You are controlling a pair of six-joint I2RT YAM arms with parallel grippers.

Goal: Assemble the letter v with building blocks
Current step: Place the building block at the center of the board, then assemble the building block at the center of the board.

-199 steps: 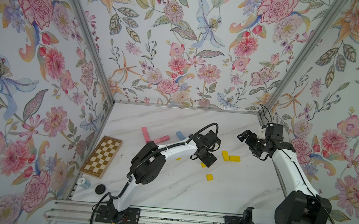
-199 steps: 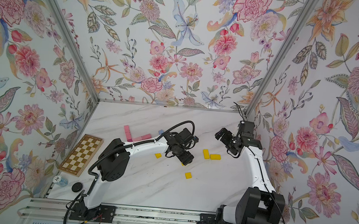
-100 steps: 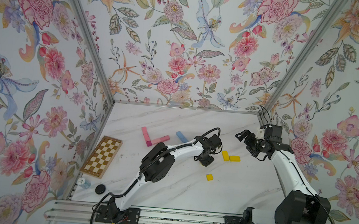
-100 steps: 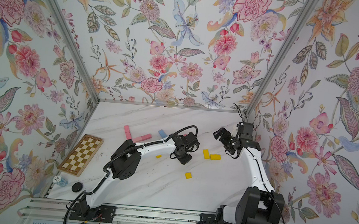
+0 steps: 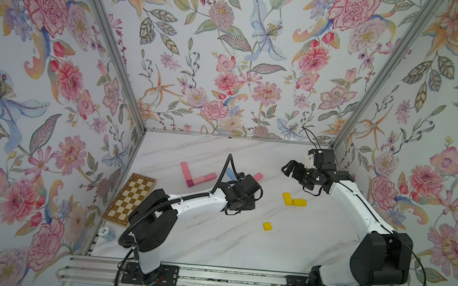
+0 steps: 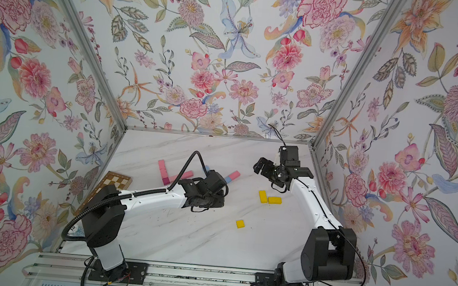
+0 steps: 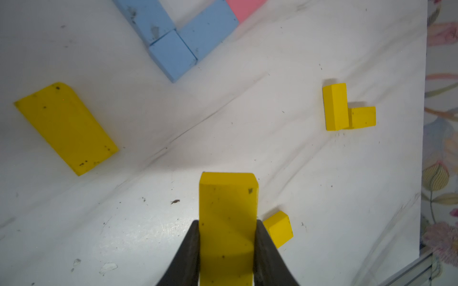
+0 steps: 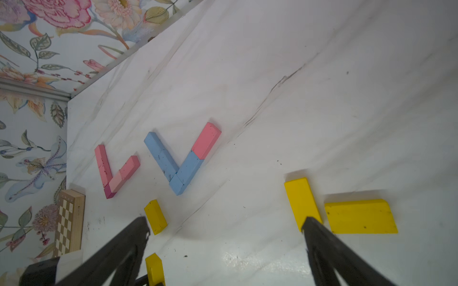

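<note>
Logging grip state: we see the left gripper (image 7: 227,224) clamped on a yellow oblong block (image 7: 228,198) in the middle of the workspace. The right gripper (image 8: 225,220) hangs spread wide, holding nothing (near the yellow pair (image 5: 288,199), which lies touching in an L). 1 small yellow square (image 5: 267,226) lies apart. A pink V (image 5: 199,179) and a blue-and-pink V (image 8: 183,170) lie farther back.

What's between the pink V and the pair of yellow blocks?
A blue V with one pink block, seen whole in the right wrist view; in both top views the left arm covers most of it.
</note>
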